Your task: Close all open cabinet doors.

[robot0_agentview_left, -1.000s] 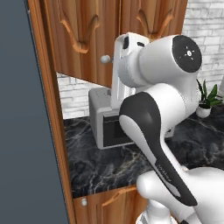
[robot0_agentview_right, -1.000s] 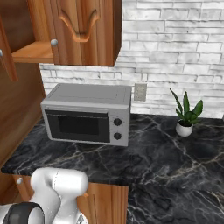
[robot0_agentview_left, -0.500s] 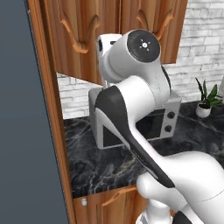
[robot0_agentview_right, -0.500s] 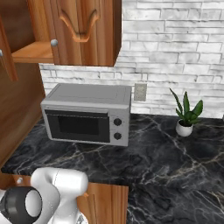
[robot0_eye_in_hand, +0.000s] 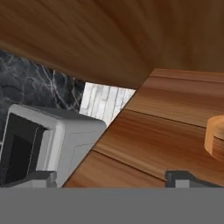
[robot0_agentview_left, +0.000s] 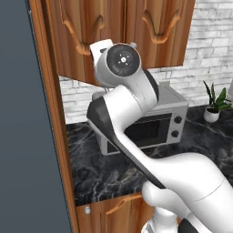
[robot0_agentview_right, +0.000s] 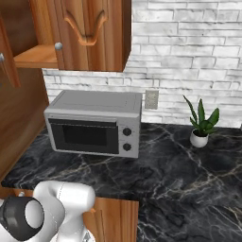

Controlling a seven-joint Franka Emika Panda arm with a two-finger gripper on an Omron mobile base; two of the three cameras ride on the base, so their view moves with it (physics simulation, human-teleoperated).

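Two reddish-brown cabinet doors with arch carvings hang above the counter. The left door (robot0_agentview_left: pixel 84 36) stands swung out from the cabinet, and its edge (robot0_agentview_right: pixel 5 52) with a small knob shows beside the bare shelf (robot0_agentview_right: pixel 35 56). The right door (robot0_agentview_left: pixel 159 27) (robot0_agentview_right: pixel 90 33) is flush and closed, with a round knob (robot0_agentview_right: pixel 58 46) at its left edge. My arm's wrist (robot0_agentview_left: pixel 122 63) is raised in front of the left door's lower right corner. My gripper (robot0_eye_in_hand: pixel 114 179) is open and empty, fingertips (robot0_eye_in_hand: pixel 41 177) far apart, close to a wood panel with a raised carving (robot0_eye_in_hand: pixel 216 135).
A grey microwave (robot0_agentview_left: pixel 154 127) (robot0_agentview_right: pixel 94 124) (robot0_eye_in_hand: pixel 39 140) stands on the black marble counter (robot0_agentview_right: pixel 165 175). A potted plant (robot0_agentview_right: pixel 201 125) (robot0_agentview_left: pixel 214 107) sits to its right by the brick wall. A tall dark panel (robot0_agentview_left: pixel 22 136) rises at the left. Drawer fronts (robot0_agentview_left: pixel 113 211) run below.
My arm has swung left and up across the left base view, uncovering the microwave and covering the left door's knob. The gripper has stayed open.
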